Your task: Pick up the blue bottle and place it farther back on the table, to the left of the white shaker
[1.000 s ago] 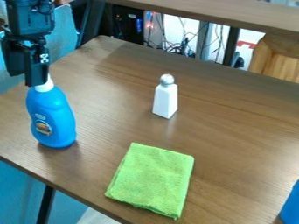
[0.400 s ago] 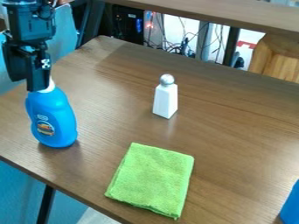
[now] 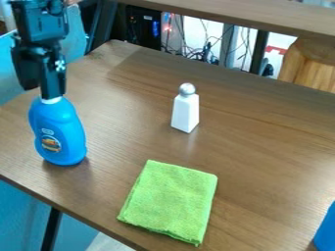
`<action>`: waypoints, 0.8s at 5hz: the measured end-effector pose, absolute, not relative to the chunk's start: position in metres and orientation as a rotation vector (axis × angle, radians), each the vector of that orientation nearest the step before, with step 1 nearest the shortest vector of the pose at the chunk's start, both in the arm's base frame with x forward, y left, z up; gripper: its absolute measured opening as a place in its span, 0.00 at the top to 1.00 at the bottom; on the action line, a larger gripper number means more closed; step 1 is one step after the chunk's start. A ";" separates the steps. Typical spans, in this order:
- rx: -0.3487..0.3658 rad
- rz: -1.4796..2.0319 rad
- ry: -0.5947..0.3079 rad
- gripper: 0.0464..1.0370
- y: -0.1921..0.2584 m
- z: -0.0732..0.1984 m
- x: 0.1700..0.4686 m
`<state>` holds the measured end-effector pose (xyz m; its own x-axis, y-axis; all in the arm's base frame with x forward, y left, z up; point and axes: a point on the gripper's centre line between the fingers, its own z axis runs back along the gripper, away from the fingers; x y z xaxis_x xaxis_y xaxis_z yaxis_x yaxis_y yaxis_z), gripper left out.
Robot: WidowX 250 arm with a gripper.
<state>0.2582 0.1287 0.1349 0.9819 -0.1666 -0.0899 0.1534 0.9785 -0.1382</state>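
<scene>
Black gripper at the top of 1 blue bottle.

The blue bottle at the left looks like smooth plastic with a soft sheen, its label slightly glossy. Near the centre, the white shaker has a smooth body and a shiny, metallic-looking cap. The green cloth, lower centre, looks matt and fuzzy. Smooth wood grain covers the tabletop, satiny with pale glare.
</scene>
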 end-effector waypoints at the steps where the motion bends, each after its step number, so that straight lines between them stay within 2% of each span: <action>1: -0.119 -0.126 0.090 0.09 0.130 0.134 0.260; 3: -0.034 -0.077 0.133 0.60 0.131 0.130 0.263; 4: -0.014 -0.066 0.145 0.61 0.128 0.128 0.261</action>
<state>0.2609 0.1275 0.1283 0.9873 -0.0670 -0.1440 0.0650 0.9977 -0.0188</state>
